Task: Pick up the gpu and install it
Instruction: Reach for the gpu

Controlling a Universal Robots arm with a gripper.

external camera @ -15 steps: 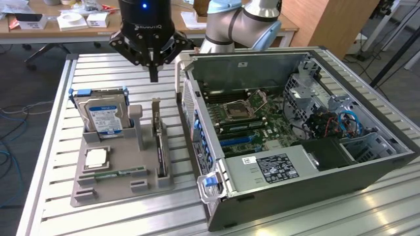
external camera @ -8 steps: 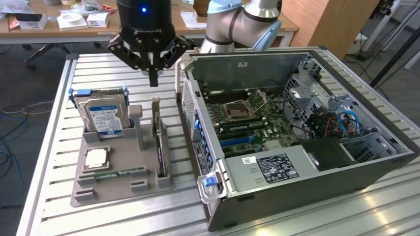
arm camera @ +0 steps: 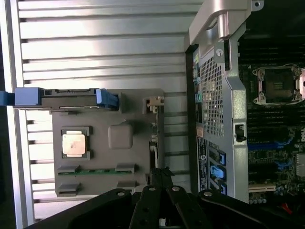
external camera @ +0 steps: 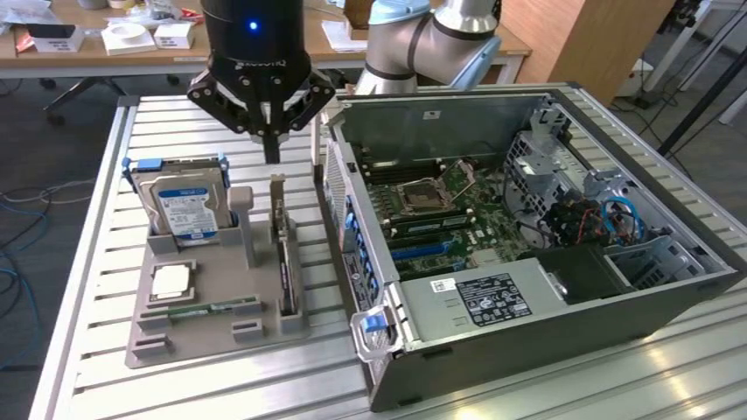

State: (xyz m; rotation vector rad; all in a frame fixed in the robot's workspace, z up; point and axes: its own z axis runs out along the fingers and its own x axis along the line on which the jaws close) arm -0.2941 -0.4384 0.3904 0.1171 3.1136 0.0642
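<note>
Hovering over the desk (external camera: 100,262), the tool (external camera: 272,156) hangs with its fingers pointing straight down and pressed together. Nothing is held between them. Clock directions below refer to the exterior view, with 12 o'clock at the far edge of the desk.

1. Graphics card (external camera: 283,254). It stands on its long edge in a slot of the grey holder (external camera: 222,331), along the holder's 3 o'clock side, and runs from 12 o'clock to 6 o'clock. The tool's tip is over the card's 12 o'clock end, above it and not touching it. In the wrist view the card (arm camera: 154,143) shows edge-on as a thin dark strip, and the closed tool (arm camera: 161,179) lines up with that strip.

2. Hard drive (external camera: 181,206). It stands upright in the holder's 10 o'clock corner, with blue rails on both sides.

3. Processor chip (external camera: 171,280). It lies flat in a recess at 6 o'clock of the hard drive.

4. Memory stick (external camera: 210,308). It stands on its long edge in slots at 6 o'clock of the chip.

5. Computer case (external camera: 561,289). It lies on the desk at 3 o'clock of the holder, just beside it. Its side is open, exposing the motherboard (external camera: 467,219) and the processor socket (external camera: 421,197).
</note>
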